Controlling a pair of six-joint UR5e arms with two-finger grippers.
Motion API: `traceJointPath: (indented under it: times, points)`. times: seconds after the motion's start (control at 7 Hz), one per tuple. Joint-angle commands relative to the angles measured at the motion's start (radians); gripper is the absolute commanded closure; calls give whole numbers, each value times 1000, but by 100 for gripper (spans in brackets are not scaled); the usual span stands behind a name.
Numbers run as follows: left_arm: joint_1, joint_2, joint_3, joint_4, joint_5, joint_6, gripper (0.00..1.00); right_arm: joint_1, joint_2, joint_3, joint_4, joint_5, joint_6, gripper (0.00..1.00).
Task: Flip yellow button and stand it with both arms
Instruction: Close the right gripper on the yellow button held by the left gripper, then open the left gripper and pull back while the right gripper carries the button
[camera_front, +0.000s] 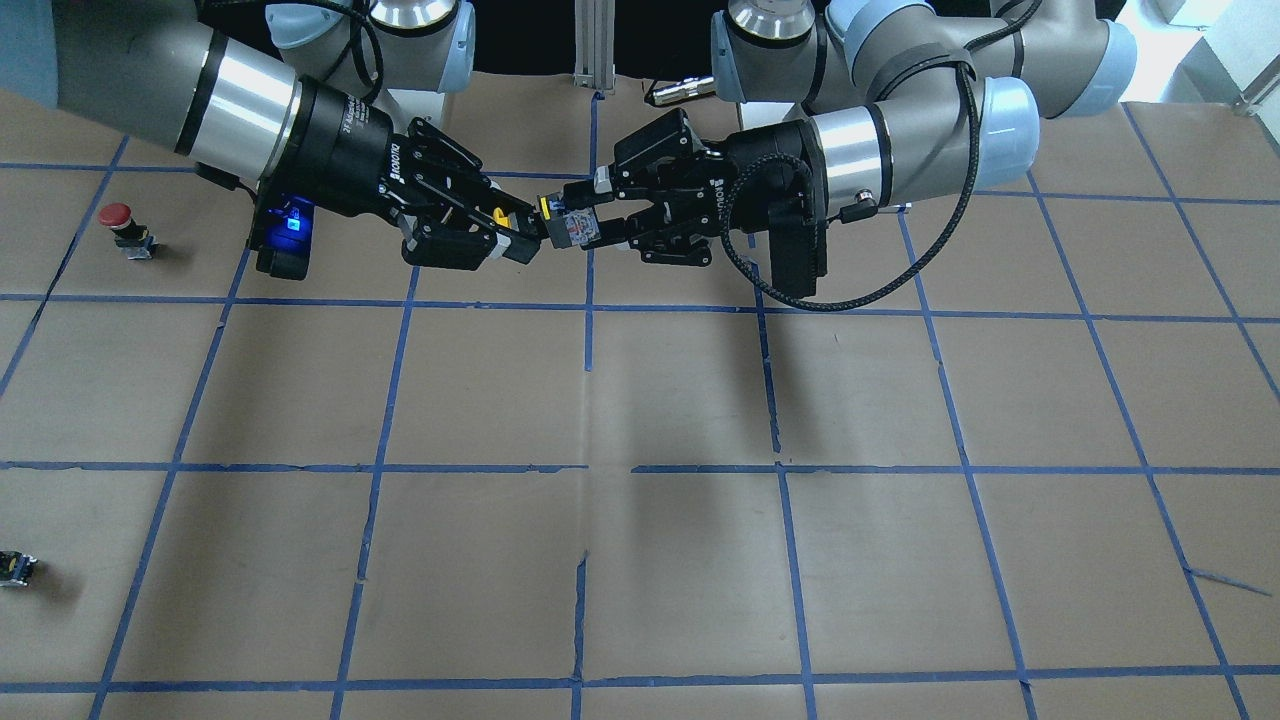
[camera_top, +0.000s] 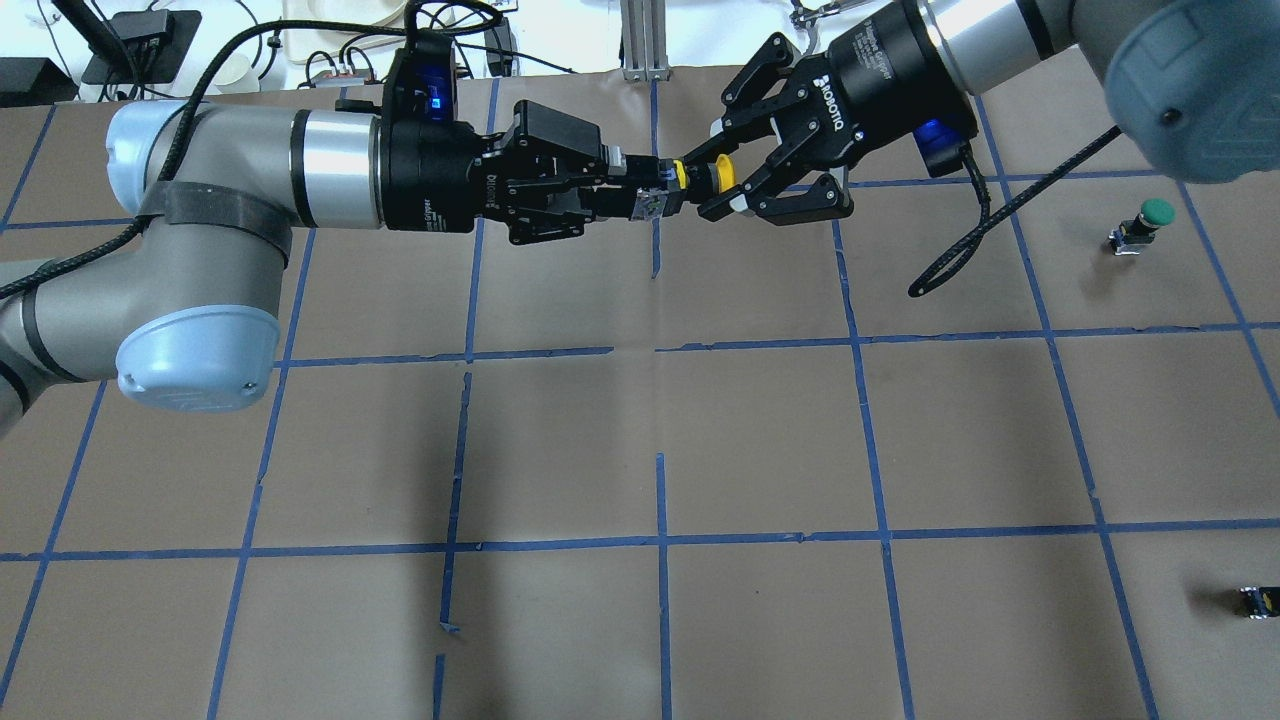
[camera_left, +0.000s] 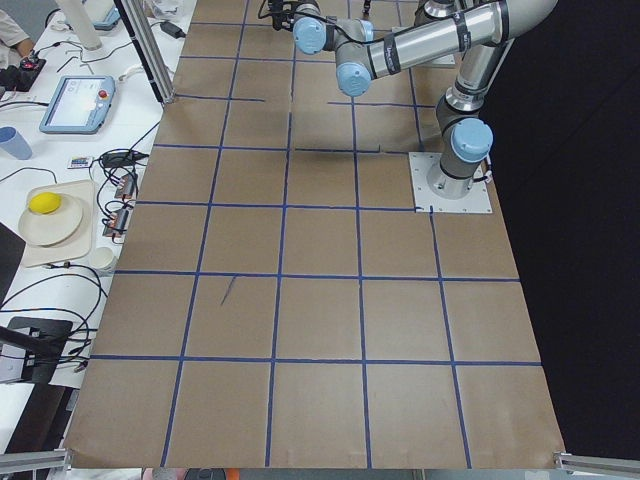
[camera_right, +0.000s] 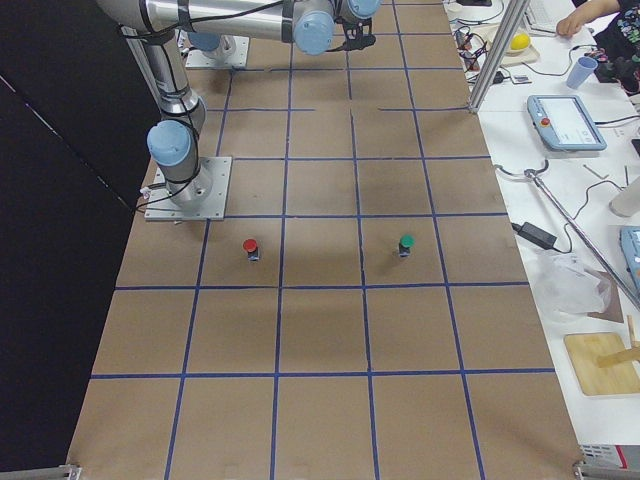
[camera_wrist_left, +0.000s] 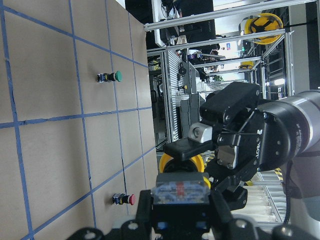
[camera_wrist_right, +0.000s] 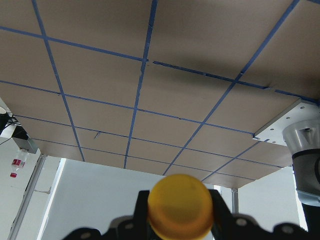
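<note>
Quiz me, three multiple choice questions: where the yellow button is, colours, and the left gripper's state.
1. The yellow button, relative to the table: A lying on it; B above it, between left gripper and right gripper; C under it.
2. Caps standing on the table: A red and green; B blue and white; C both black.
3. The left gripper is: A shut on the button's body; B open; C unseen.
B, it hangs between them; A, red button and green button stand there; A, it clamps the body.
</note>
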Motion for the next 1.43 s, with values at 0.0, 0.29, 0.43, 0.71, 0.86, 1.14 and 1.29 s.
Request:
traceJointPath:
  times: [0.0, 0.29, 0.43, 0.71, 0.86, 1.14, 1.29]
  points:
    - [-1, -2, 1, 0, 4, -37, 1, 0, 0, 0, 0, 0, 0, 94]
    - [-1, -3, 6, 2, 11, -41, 1, -3, 0, -2, -1, -2, 0, 96]
    - [0, 18, 19, 0, 68, -41, 1, -19, 3, -5, -15, -17, -8, 96]
    - [0, 22, 132, -24, 261, -140, 1, -109, 1, -9, -12, -151, -324, 96]
    - [-1, 35, 177, -88, 334, -159, 0, -165, 1, -8, -6, -223, -520, 98]
    - [-6, 38, 266, -245, 559, -159, 0, -215, 2, -2, -6, -499, -1041, 98]
    - [-21, 57, 339, -414, 808, -154, 0, -248, 1, 0, -20, -558, -1304, 98]
